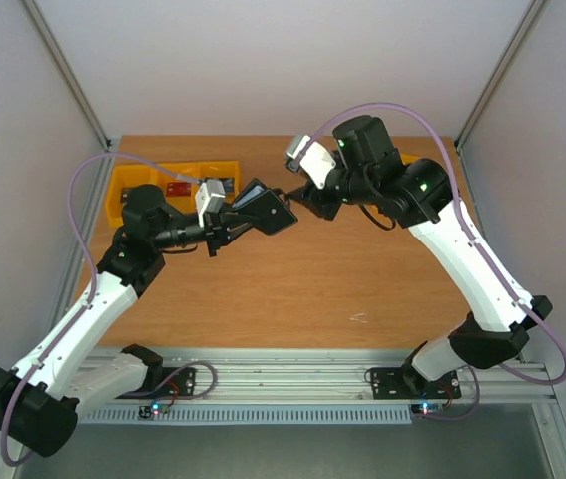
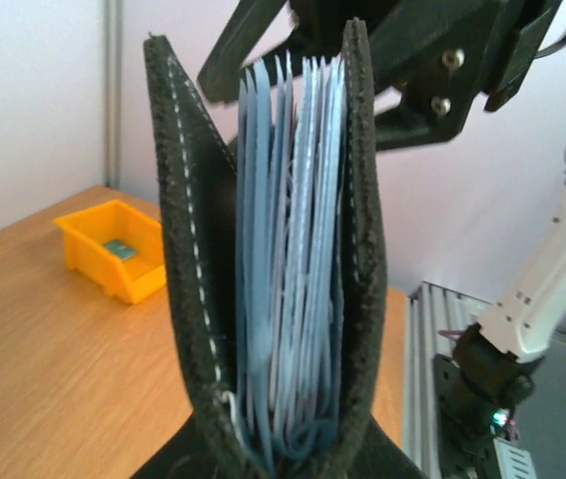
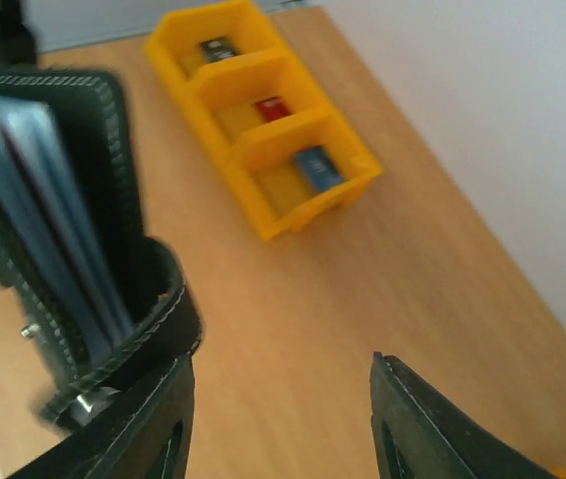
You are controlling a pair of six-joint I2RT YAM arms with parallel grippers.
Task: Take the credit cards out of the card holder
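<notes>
The card holder (image 1: 266, 212) hangs above the table between the two arms, black outside. My left gripper (image 1: 225, 228) is shut on its lower folded end. In the left wrist view the card holder (image 2: 188, 249) stands upright and slightly spread, packed with grey-blue sleeves (image 2: 292, 249). My left gripper (image 2: 284, 444) shows at its lower end. No credit cards can be told apart among the sleeves. My right gripper (image 1: 303, 196) is at the holder's far edge. In the right wrist view this right gripper (image 3: 278, 404) is open and empty, its left finger just under the holder's black tab (image 3: 158, 309).
A row of yellow bins (image 1: 168, 172) stands at the table's back left. In the right wrist view the bins (image 3: 347, 185) hold a dark item (image 3: 218, 48), a small red card-like item (image 3: 271, 108) and a blue one (image 3: 317, 166). A metal rail (image 1: 292, 384) runs along the near edge.
</notes>
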